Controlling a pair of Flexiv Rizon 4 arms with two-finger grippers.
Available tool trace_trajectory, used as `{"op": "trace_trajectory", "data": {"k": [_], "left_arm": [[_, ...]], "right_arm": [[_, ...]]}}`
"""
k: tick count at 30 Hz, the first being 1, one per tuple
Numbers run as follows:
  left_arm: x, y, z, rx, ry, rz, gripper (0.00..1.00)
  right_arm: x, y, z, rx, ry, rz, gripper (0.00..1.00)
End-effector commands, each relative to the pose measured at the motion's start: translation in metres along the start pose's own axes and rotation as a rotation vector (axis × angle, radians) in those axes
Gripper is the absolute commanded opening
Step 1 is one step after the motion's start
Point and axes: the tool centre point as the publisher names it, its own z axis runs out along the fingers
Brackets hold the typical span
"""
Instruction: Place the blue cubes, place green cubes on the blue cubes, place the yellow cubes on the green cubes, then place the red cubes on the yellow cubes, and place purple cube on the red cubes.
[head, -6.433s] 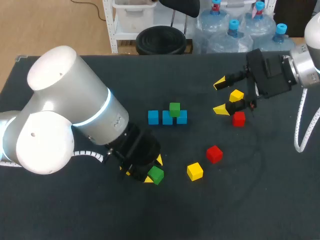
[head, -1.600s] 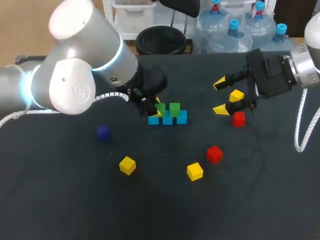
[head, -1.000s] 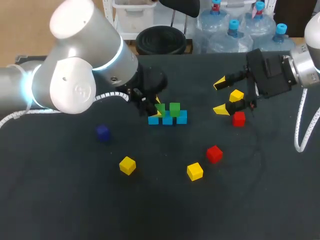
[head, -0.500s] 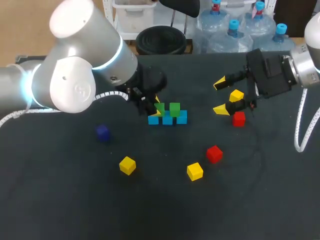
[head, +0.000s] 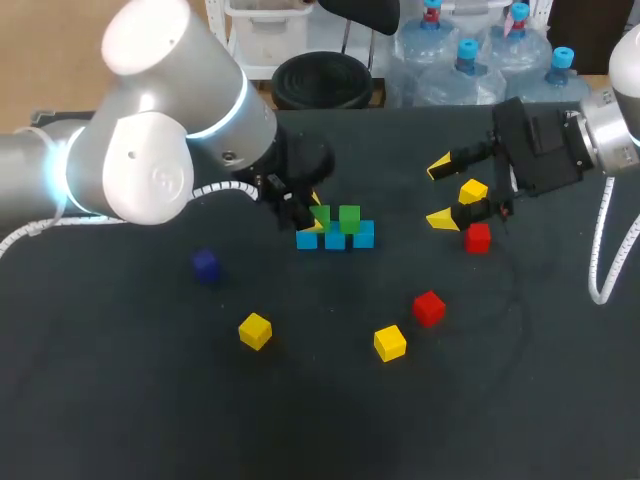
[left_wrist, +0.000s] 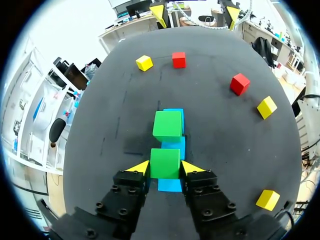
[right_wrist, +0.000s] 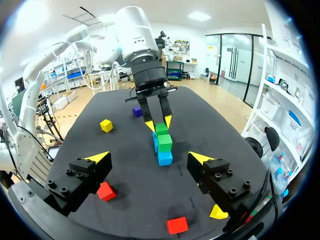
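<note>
Two green cubes now sit on the blue row (head: 335, 239), where some seconds back only the first green cube (head: 349, 216) did. The second green cube (head: 320, 216) was then down at the worktop (head: 120, 400), well in front of the row, in the left claw (head: 315, 215). That claw has carried it over and has not stirred through the last second and more. Its yellow tips press the cube from both sides while the cube rests on top of the row, just beside the first. The right claw (head: 441, 192) hangs spread and unmoved, well off the row's right end. I judge the green layer laid but for the release. Next, the left claw should part and lift straight up, since any sideways drag could nudge the row.
</note>
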Motion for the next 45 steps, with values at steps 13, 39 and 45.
{"op": "trace_trajectory", "data": {"k": [13, 39, 45], "left_arm": [[0.0004, 0.0026, 0.0015, 0.014, 0.005, 0.006, 0.19], [0.0009, 0.0021, 0.0030, 0.024, 0.009, 0.005, 0.37], [0.0009, 0.0020, 0.0031, 0.024, 0.013, 0.004, 0.40]], "right_arm": [[0.0003, -0.0002, 0.0006, 0.000, -0.002, -0.001, 1.00], [0.0003, -0.0002, 0.0006, 0.000, -0.002, -0.001, 1.00], [0.0003, -0.0002, 0.0006, 0.000, -0.002, -0.001, 1.00]]}}
